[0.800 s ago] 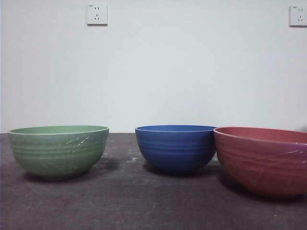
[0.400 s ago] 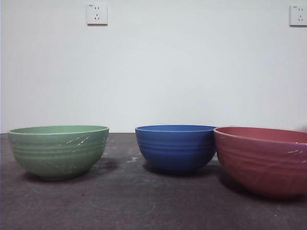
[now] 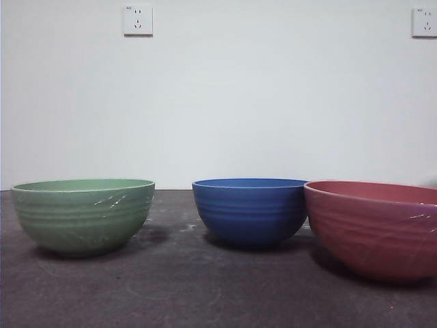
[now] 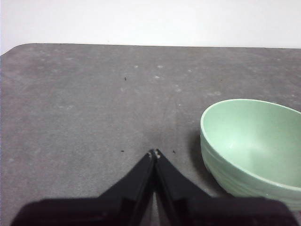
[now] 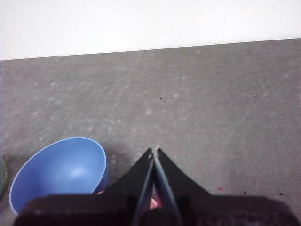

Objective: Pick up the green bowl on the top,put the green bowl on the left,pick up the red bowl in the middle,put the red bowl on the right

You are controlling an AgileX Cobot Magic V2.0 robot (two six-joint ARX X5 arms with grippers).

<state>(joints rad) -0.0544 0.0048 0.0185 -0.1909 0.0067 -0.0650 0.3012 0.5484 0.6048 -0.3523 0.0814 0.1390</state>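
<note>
The green bowl (image 3: 83, 215) stands upright on the dark table at the left in the front view; it also shows in the left wrist view (image 4: 256, 141). The red bowl (image 3: 374, 227) stands at the right, near the camera, its rim next to the blue bowl (image 3: 250, 210) in the middle. My left gripper (image 4: 154, 153) is shut and empty, above bare table beside the green bowl. My right gripper (image 5: 155, 150) is shut and empty; a sliver of red bowl (image 5: 154, 203) shows under its jaws, the blue bowl (image 5: 60, 170) to one side. Neither arm shows in the front view.
The grey table top (image 3: 205, 294) runs back to a white wall with two sockets (image 3: 138, 20). The table's rounded corner (image 4: 14, 49) shows in the left wrist view.
</note>
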